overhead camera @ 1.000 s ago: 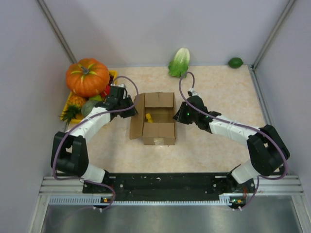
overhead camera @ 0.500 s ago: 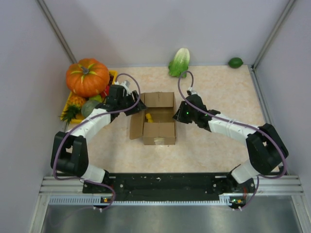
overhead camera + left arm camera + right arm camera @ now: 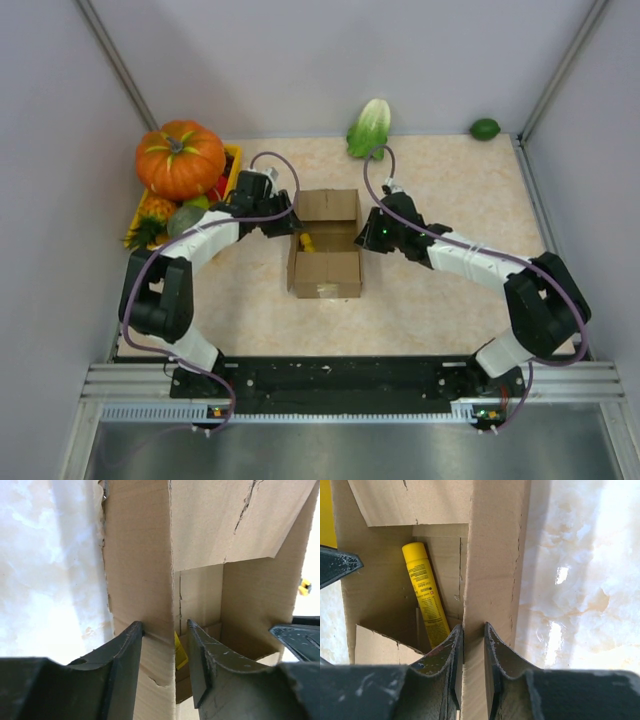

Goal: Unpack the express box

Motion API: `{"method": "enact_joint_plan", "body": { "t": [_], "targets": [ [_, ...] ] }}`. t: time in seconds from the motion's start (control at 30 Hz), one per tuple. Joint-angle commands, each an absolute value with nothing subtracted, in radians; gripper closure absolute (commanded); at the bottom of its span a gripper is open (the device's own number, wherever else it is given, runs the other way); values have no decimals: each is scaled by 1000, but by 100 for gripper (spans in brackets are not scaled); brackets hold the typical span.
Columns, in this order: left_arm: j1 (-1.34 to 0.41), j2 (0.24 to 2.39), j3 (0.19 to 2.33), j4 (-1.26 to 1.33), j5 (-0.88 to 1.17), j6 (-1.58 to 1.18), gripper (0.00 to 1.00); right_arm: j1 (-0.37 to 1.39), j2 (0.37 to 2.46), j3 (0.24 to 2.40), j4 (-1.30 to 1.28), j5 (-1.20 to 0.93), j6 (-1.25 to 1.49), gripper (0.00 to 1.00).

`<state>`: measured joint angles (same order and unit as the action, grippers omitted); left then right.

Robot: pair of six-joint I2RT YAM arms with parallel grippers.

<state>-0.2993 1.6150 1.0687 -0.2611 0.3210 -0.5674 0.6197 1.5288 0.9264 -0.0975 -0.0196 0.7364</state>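
**Inspector:** Item one, the express box [image 3: 326, 272]. Position and condition?

**Assessor:** It stands at the centre of the overhead frame on the tabletop [image 3: 450, 190], a glossy beige surface with marbled veining. The box is brown corrugated cardboard, rectangular, with its top open. The far and near flaps show as flat panels above and below the opening, and the two side flaps stand upright. Edges are ragged, and a crack runs through one flap at the upper right of the left wrist frame.

**Inspector:** Contents?

**Assessor:** One yellow tube [image 3: 425, 592], cylindrical and smooth with dark print, lies slanted against an inner wall.

**Inspector:** Left pincer [image 3: 165, 625]?

**Assessor:** Its black fingers straddle the box's left flap. The finger at the left of the wrist frame touches the cardboard. The other stands off it, with a sliver of yellow showing in the gap. The jaws are apart and not clamped.

**Inspector:** Right pincer [image 3: 473, 627]?

**Assessor:** It is clamped on the right flap. Both fingers press flat against the cardboard with nothing showing between.

**Inspector:** Surroundings?

**Assessor:** A ribbed orange pumpkin [image 3: 180, 158] sits at the upper left, near the left arm. A leafy green cabbage [image 3: 370, 128] lies at the top centre. A small round lime [image 3: 485, 128] is at the upper right, well apart from the box.
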Motion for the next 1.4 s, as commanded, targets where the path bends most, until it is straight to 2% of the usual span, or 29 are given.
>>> {"method": "enact_joint_plan", "body": {
  "t": [0.0, 0.03, 0.1, 0.2, 0.23, 0.27, 0.33, 0.47, 0.6, 0.77, 1.0, 1.23, 1.27, 1.3, 1.37],
  "targets": [
    [-334, 1646, 1130, -301, 322, -534, 58, 634, 1569, 956, -110, -43, 721, 82],
    [-336, 1647, 1137, -307, 321, -529, 64, 635, 1571, 959, -110, -43, 719, 82],
    [-339, 1655, 1147, -313, 327, -520, 67, 637, 1568, 960, -115, -40, 716, 82],
    [-344, 1654, 1161, -328, 319, -485, 86, 635, 1557, 968, -127, -28, 715, 81],
    [-344, 1655, 1172, -336, 316, -476, 97, 637, 1551, 974, -133, -15, 712, 81],
    [-344, 1660, 1180, -348, 316, -466, 100, 637, 1536, 979, -140, -8, 709, 79],
    [-344, 1667, 1207, -377, 318, -433, 100, 637, 1520, 997, -166, 23, 695, 77],
    [-344, 1684, 1255, -426, 327, -353, 100, 637, 1468, 1034, -216, 75, 660, 64],
    [-344, 1698, 1301, -475, 388, -247, 100, 637, 1401, 1069, -250, 121, 580, 58],
    [-344, 1736, 1358, -543, 520, -143, 100, 637, 1319, 1101, -268, 138, 486, 54],
    [-344, 1721, 1371, -612, 462, -11, 100, 637, 1293, 1089, -275, 85, 356, 49],
    [-345, 1684, 1367, -649, 442, 123, 100, 638, 1310, 1031, -253, 94, 301, 49],
    [-345, 1686, 1368, -650, 448, 130, 99, 638, 1315, 1028, -250, 95, 298, 48],
    [-345, 1687, 1371, -661, 451, 147, 90, 638, 1331, 1023, -245, 91, 295, 47],
    [-345, 1690, 1376, -670, 445, 144, 85, 638, 1350, 1023, -232, 81, 282, 44]
  ]
}}
